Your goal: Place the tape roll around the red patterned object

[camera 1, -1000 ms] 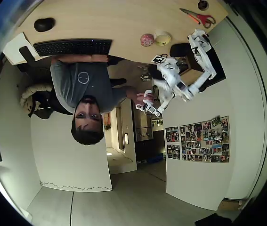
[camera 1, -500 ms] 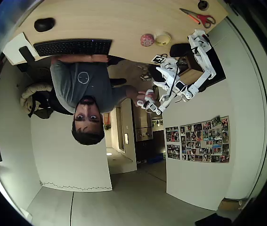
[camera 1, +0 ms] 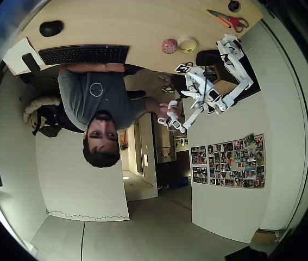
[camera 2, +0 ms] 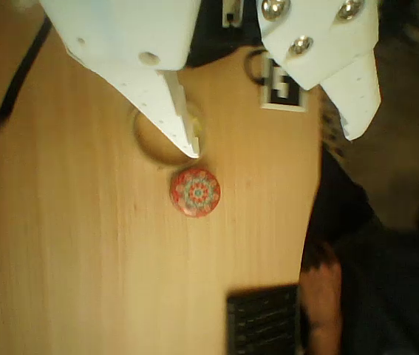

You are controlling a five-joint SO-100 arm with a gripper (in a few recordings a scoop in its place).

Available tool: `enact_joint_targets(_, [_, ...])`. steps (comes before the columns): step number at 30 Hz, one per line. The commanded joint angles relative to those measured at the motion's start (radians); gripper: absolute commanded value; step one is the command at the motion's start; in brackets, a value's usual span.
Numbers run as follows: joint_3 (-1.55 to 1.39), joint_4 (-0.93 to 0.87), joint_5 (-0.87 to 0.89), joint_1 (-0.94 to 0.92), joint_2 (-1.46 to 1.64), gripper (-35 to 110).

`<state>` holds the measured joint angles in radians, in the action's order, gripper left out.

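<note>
We have yet to start: the tape roll [camera 2: 163,137] lies ungrasped beside the red patterned object [camera 2: 195,191] near the desk [camera 2: 61,244] edge, our fingers [camera 2: 270,146] spread wide above.

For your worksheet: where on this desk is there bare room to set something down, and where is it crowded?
Bare wood runs between the mouse and the red ball, above the keyboard. More lies between the ball and the scissors. It is crowded where the tape roll sits beside the ball, near the marker tag and the open tool.
</note>
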<state>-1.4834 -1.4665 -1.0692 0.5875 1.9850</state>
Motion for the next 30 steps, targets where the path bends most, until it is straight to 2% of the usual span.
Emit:
enact_joint_targets(1, [0.187,-0.009,-0.371,-0.005,-0.094,48])
enact_joint_targets(8, [0.403,-0.066,-0.687,0.031,-0.224,48])
enact_joint_targets(13, [0.43,-0.066,-0.762,0.074,-0.245,48])
enact_joint_targets(19, [0.408,-0.083,-0.701,0.084,-0.256,48])
enact_joint_targets(24, [0.41,-0.209,-0.529,0.092,-0.299,51])
enact_joint_targets(30, [0.25,-0.213,-0.425,0.098,-0.199,51])
